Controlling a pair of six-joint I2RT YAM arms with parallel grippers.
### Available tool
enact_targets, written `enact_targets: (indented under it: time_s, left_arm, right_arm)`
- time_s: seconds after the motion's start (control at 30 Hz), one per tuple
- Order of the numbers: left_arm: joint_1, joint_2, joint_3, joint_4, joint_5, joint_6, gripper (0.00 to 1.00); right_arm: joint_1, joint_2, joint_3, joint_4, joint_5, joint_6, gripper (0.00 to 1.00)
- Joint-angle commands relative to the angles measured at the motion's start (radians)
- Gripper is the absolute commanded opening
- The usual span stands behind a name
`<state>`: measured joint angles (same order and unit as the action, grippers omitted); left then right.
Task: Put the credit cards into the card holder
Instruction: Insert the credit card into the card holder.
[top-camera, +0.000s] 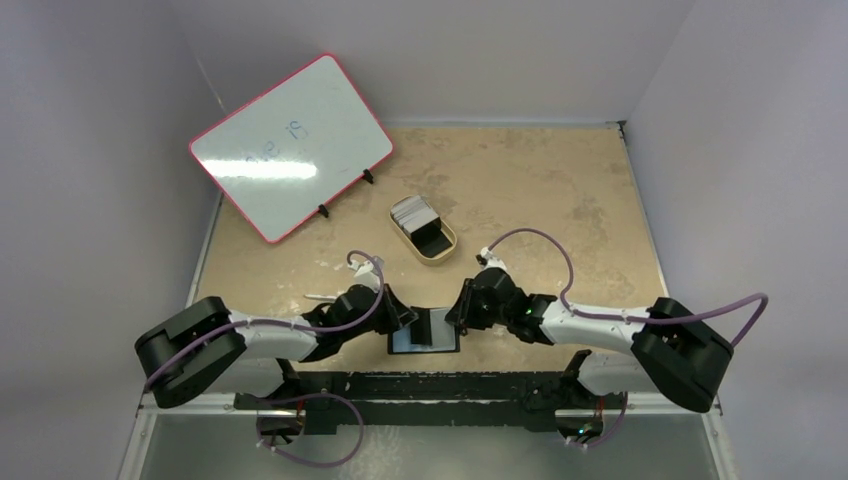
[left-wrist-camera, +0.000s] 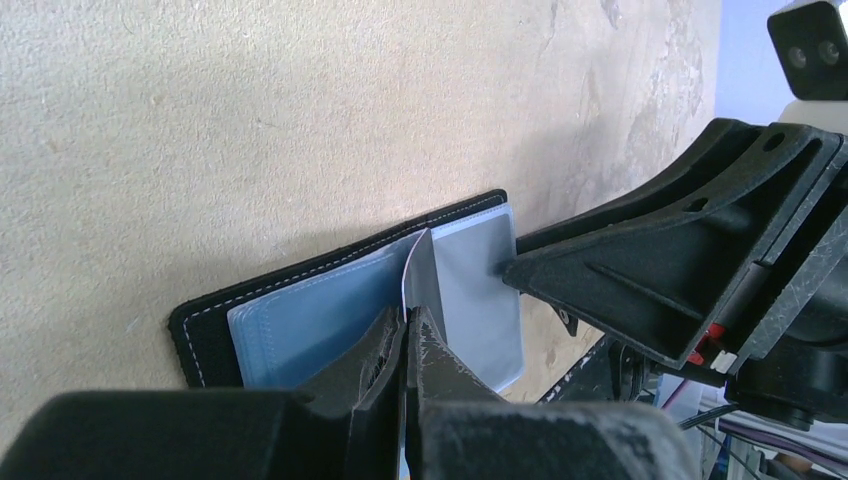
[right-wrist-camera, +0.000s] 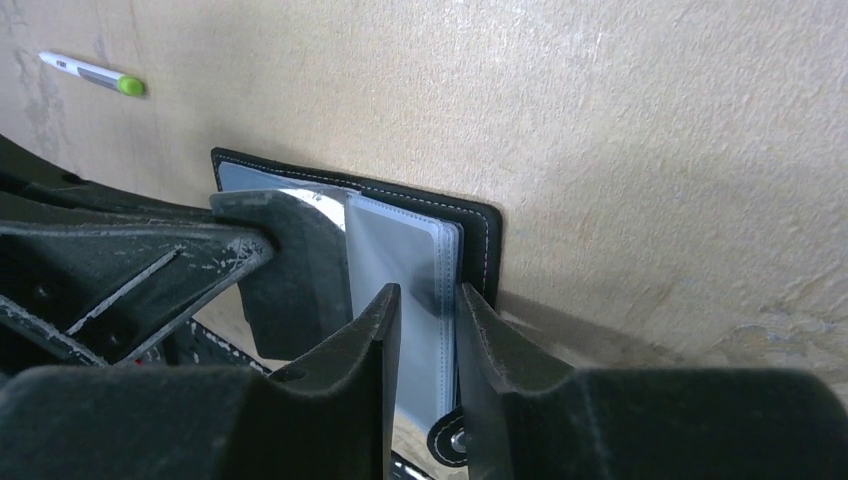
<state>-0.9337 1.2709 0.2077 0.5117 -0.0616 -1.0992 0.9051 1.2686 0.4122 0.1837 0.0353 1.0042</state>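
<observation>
The card holder (top-camera: 425, 340) lies open on the table near the front edge, between both grippers, with its bluish-grey plastic sleeves (left-wrist-camera: 300, 325) facing up. My left gripper (left-wrist-camera: 407, 318) is shut on one thin sleeve, which stands up and curves from the spine. My right gripper (right-wrist-camera: 428, 290) stands open, its fingers straddling the stitched right edge of the sleeves (right-wrist-camera: 445, 270) with a gap on each side. The snap tab (right-wrist-camera: 452, 440) shows below them. The credit cards (top-camera: 414, 211), a whitish stack, sit in a tan tin (top-camera: 444, 254) farther back, away from both grippers.
A pink-framed whiteboard (top-camera: 290, 145) leans on stands at the back left. A white pen with a green cap (right-wrist-camera: 92, 73) lies left of the card holder. The two grippers' fingers (left-wrist-camera: 640, 270) are close together over the holder. Grey walls enclose the table.
</observation>
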Motion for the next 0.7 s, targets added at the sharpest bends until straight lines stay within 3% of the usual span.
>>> enact_targets:
  time_s: [0.0, 0.4, 0.67]
  left_arm:
    - [-0.016, 0.050, -0.025, 0.103, -0.053, -0.006, 0.00]
    - [-0.048, 0.084, -0.022, 0.112, -0.039, -0.069, 0.00]
    - [-0.051, 0.039, 0.015, -0.063, -0.031, -0.072, 0.00]
  right_arm:
    - [0.011, -0.038, -0.016, 0.015, 0.003, 0.045, 0.29]
    - [0.013, -0.070, -0.036, 0.038, 0.034, 0.082, 0.28]
    - [0.013, -0.080, -0.029, 0.026, 0.048, 0.077, 0.28]
